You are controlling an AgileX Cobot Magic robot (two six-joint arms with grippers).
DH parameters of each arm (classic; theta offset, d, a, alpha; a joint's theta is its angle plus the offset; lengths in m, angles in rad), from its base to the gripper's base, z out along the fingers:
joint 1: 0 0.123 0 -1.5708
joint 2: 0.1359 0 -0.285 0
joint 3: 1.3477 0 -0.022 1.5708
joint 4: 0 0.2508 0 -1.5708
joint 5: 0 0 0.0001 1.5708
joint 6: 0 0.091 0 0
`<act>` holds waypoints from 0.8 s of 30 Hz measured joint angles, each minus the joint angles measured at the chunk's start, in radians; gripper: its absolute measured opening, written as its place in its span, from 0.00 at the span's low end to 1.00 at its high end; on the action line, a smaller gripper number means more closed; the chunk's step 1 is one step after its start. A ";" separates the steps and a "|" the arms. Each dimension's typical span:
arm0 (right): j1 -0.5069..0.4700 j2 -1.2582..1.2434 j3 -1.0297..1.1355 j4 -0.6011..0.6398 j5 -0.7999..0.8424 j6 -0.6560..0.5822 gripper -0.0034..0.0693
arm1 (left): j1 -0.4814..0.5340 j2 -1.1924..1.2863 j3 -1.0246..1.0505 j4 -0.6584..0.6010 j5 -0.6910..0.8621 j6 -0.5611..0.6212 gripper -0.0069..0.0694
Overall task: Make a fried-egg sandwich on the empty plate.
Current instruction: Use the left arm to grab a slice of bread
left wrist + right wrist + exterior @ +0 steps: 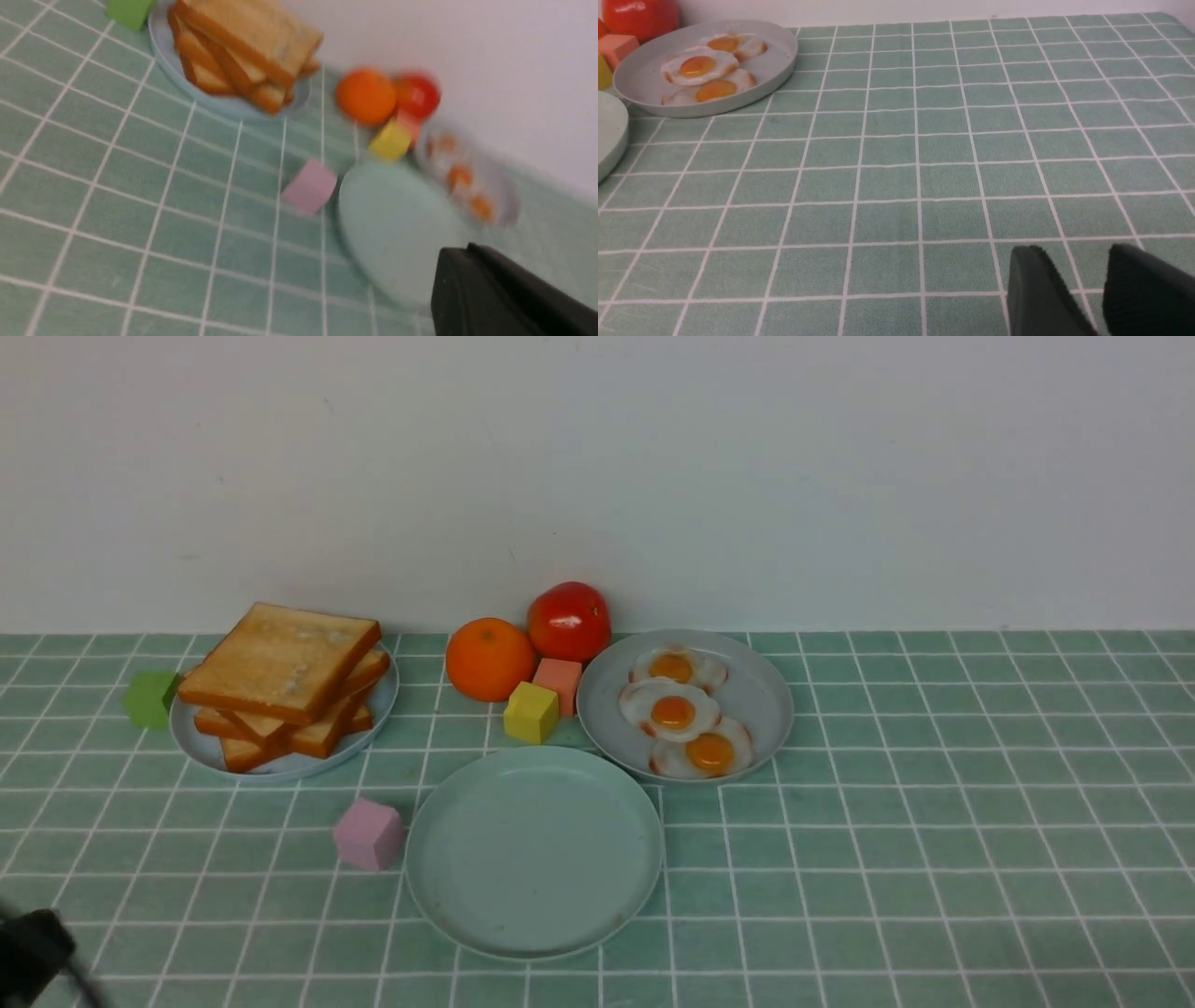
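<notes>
**Mint-green plate (534, 851) lies bare at front centre**

We see a pink cube (369, 833) just beside the mint-green plate's left rim. Behind, stacked toast slices (285, 663) stand left and three fried eggs (672, 711) lie right on a blue-grey plate (767, 702). Our right gripper (1076, 249) has its fingers narrowly parted and holds nothing. The left gripper (490, 289) is shut.

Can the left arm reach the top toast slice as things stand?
Probably yes: the top toast slice lies uncovered, and only bare tablecloth lies between it and the left gripper.
</notes>
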 joint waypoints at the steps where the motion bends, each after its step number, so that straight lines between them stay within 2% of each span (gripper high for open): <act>1: 0.000 0.000 0.000 0.000 0.000 0.000 0.38 | -0.021 0.041 -0.038 0.002 0.026 0.033 0.07; 3: 0.000 0.000 0.000 0.011 -0.010 0.005 0.38 | -0.096 0.149 -0.146 0.027 0.100 0.088 0.07; 4: 0.000 0.000 0.000 0.014 -0.013 0.007 0.38 | -0.104 0.159 -0.156 0.027 0.107 0.088 0.07; 5: 0.000 0.000 0.003 0.067 -0.037 0.037 0.38 | -0.157 0.244 -0.237 0.067 0.169 0.101 0.07; 7: 0.000 0.000 0.007 0.176 -0.087 0.104 0.38 | -0.200 0.346 -0.324 0.123 0.234 0.100 0.07; 11: 0.000 0.000 0.007 0.371 -0.253 0.221 0.38 | -0.225 0.573 -0.477 0.213 0.293 0.069 0.07; 13: 0.000 0.000 0.007 0.442 -0.325 0.248 0.38 | -0.226 0.682 -0.535 0.248 0.291 0.066 0.07; 15: 0.000 0.000 0.002 0.470 -0.331 0.257 0.38 | -0.226 0.733 -0.564 0.271 0.287 0.064 0.07; 19: 0.044 0.056 -0.212 0.452 -0.065 0.194 0.36 | -0.226 0.944 -0.699 0.369 0.272 0.046 0.07; 23: 0.101 0.273 -0.554 0.352 0.343 0.004 0.23 | -0.226 1.117 -0.841 0.481 0.273 0.023 0.07; 24: 0.105 0.296 -0.601 0.342 0.398 -0.024 0.21 | -0.226 1.148 -0.866 0.499 0.273 0.023 0.07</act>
